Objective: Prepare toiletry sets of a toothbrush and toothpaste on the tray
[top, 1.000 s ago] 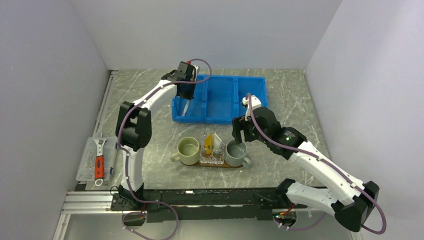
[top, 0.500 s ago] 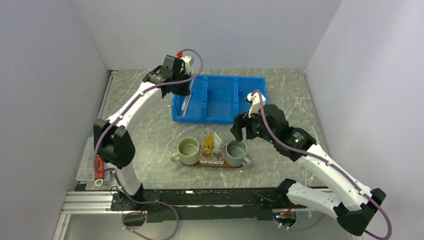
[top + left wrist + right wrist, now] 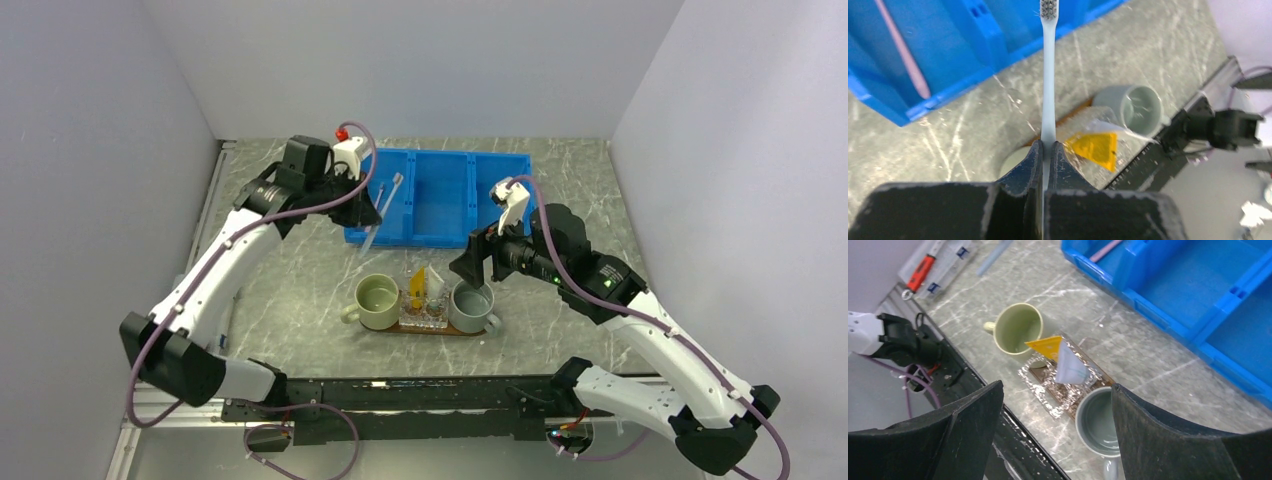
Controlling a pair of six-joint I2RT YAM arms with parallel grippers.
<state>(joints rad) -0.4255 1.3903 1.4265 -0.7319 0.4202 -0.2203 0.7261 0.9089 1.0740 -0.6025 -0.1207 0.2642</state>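
While the left jaws clamp the pale grey toothbrush [image 3: 1049, 75] aloft over the left end of the tray [image 3: 441, 331], the right jaws hang wide open, empty, above its right end.

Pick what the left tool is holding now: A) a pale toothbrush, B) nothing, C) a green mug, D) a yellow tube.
A: in the left wrist view, the left tool is shut on the handle of the pale toothbrush, whose bristled head points away from it.
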